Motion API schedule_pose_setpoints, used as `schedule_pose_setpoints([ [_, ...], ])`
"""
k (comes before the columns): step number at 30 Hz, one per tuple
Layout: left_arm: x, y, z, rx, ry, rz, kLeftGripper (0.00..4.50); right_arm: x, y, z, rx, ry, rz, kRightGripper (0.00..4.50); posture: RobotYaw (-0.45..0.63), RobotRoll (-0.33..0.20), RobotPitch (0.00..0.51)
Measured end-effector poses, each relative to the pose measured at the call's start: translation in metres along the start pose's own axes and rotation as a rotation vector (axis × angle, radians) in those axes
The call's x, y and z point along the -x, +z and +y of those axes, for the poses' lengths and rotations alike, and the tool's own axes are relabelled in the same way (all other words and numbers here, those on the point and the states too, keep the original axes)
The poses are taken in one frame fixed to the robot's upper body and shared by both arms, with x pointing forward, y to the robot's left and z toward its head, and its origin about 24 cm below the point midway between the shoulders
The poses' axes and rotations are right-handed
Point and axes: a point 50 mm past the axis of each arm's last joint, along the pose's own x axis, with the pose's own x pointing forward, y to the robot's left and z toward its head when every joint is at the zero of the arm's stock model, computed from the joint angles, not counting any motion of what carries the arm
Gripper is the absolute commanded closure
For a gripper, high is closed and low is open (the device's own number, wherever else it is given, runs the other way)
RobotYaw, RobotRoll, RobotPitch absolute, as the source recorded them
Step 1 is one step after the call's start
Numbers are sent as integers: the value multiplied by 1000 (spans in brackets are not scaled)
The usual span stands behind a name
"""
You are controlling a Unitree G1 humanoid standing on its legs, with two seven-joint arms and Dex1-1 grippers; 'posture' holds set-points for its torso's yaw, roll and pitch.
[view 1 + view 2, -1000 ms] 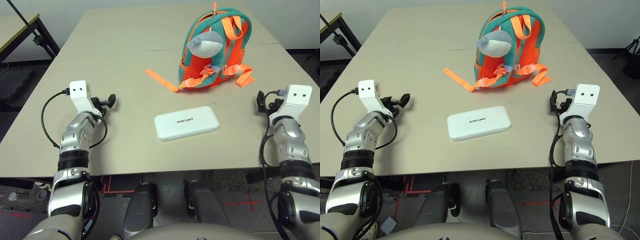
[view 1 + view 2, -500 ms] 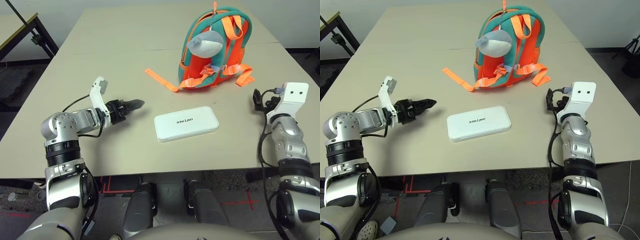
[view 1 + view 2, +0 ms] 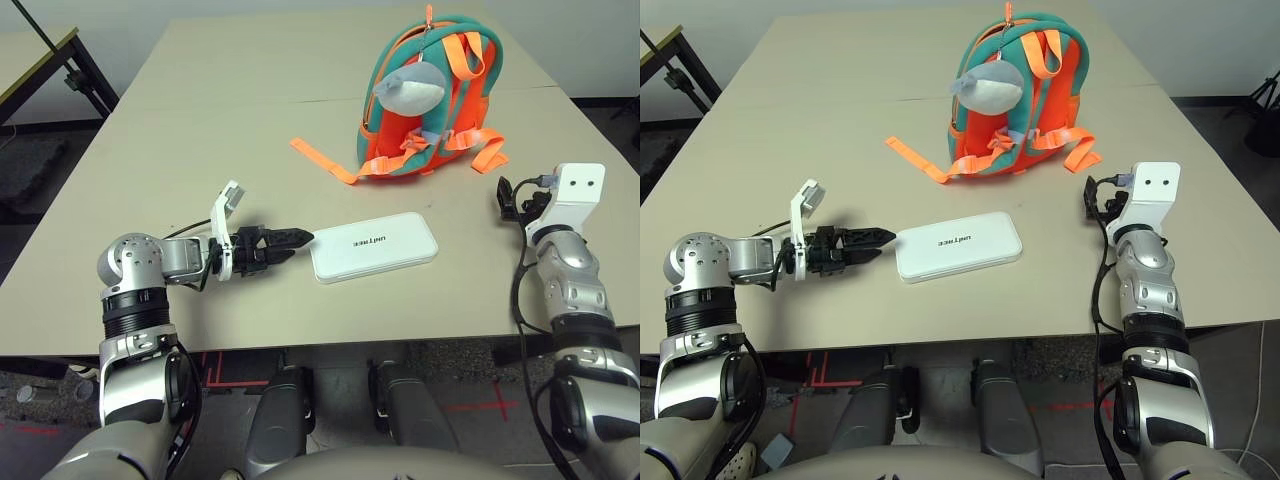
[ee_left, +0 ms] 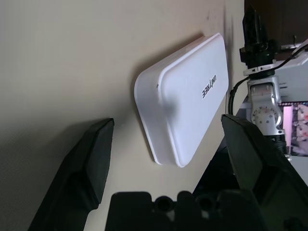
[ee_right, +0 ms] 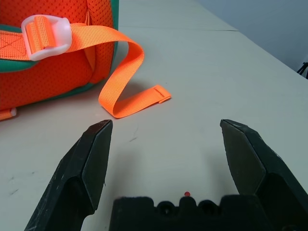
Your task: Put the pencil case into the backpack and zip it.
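Left wrist view: left tool gaping wide, aiming at pencil case.
Risk: fingers nudging it, case skidding across table.
Right tool: spread, holding nothing, beside backpack.

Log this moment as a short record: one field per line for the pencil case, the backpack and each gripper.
pencil case: pencil case lies flat on the table, lettering up, not gripped
backpack: backpack lies on the table beyond the case, shark charm on top, orange straps trailing
left gripper: left gripper open, low over the table, tips at the case's near end, contact unclear
right gripper: right gripper open, holds nothing, near a loose strap
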Motion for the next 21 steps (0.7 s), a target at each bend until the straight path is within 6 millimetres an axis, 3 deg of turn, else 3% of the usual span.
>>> schedule_pose_setpoints([
  [11, -5, 1, 4, 50, -19, 5, 37, 4, 2, 11, 68, 92, 8, 0, -168, 0, 111],
  [21, 5, 10, 6, 88, -20, -21, 37, 3, 2, 12, 85, 93, 13, 0, -153, 0, 122],
])
